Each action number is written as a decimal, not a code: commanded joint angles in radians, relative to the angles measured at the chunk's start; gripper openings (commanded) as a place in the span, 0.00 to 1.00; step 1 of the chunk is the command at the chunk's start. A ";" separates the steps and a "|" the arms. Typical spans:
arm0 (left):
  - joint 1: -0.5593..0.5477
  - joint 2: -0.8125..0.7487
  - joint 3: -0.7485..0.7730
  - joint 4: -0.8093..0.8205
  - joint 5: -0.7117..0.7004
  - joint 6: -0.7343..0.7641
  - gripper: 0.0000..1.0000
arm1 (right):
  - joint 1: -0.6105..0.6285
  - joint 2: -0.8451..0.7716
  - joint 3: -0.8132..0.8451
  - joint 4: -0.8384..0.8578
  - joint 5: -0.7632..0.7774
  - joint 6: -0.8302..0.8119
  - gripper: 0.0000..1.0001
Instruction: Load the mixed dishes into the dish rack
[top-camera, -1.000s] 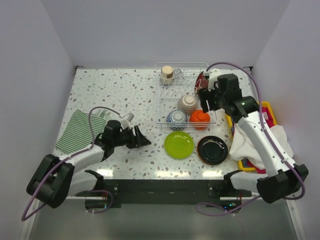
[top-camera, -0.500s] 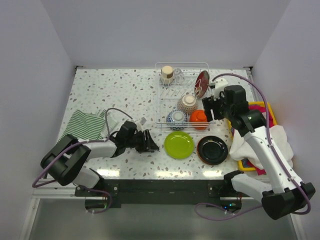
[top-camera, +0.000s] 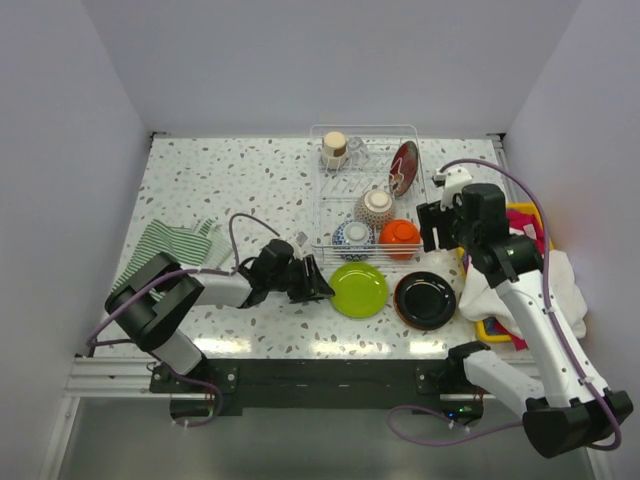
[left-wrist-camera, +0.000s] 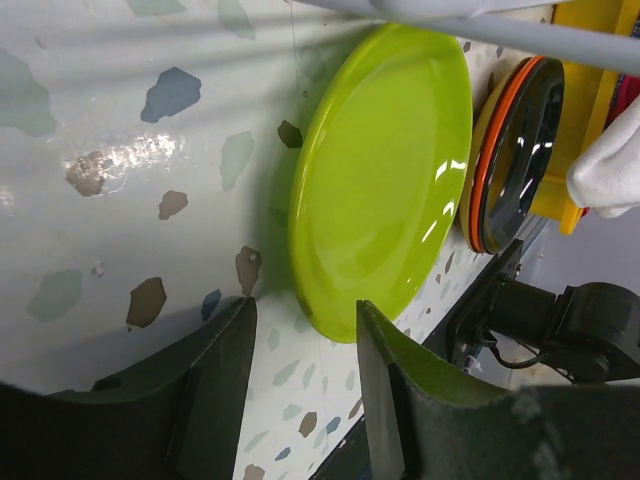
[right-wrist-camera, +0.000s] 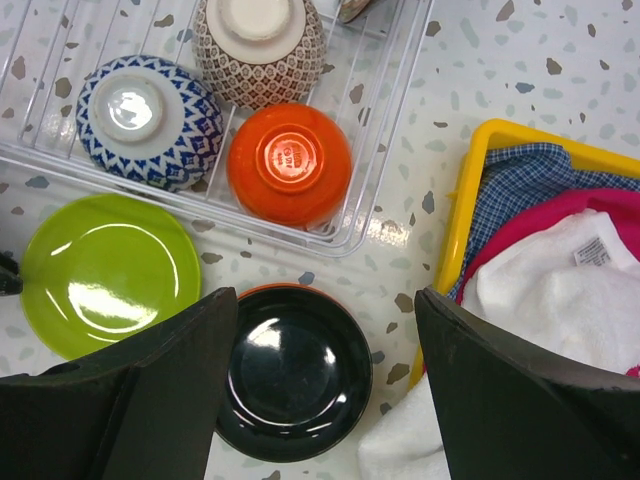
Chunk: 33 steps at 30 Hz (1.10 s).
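Note:
The dish rack (top-camera: 322, 205) holds a beige cup (top-camera: 334, 148), a dark red plate (top-camera: 404, 167) standing on edge, a brown-patterned bowl (top-camera: 377, 207), a blue-white bowl (top-camera: 353, 238) and an orange bowl (top-camera: 399, 236), all three bowls upside down. The lime green plate (top-camera: 358, 289) and black plate (top-camera: 425, 299) lie on the table in front of it. My left gripper (top-camera: 320, 289) lies low on the table, open, its fingertips (left-wrist-camera: 240, 330) just short of the green plate's (left-wrist-camera: 385, 170) left rim. My right gripper (right-wrist-camera: 325, 300) hangs open and empty above the black plate (right-wrist-camera: 295, 375).
A green-white striped cloth (top-camera: 165, 250) lies at the left. A yellow bin (top-camera: 530, 214) of coloured cloths, a white one (top-camera: 520, 285) spilling over it, sits right of the black plate. The rack's clear rim (right-wrist-camera: 330, 240) runs between the orange bowl (right-wrist-camera: 290, 160) and the plates.
My left gripper slid right along the table up to the green plate. My right gripper left the red plate standing in the rack and drew back over the black plate.

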 joint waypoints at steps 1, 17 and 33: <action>-0.028 0.043 0.029 0.032 -0.035 -0.047 0.48 | -0.010 -0.034 -0.023 0.002 -0.010 0.014 0.76; -0.032 -0.003 0.005 -0.037 -0.060 -0.009 0.00 | -0.045 -0.045 -0.055 0.015 -0.089 -0.001 0.75; 0.108 -0.446 -0.110 -0.190 0.196 0.785 0.00 | 0.038 0.029 -0.100 -0.010 -0.789 -0.113 0.82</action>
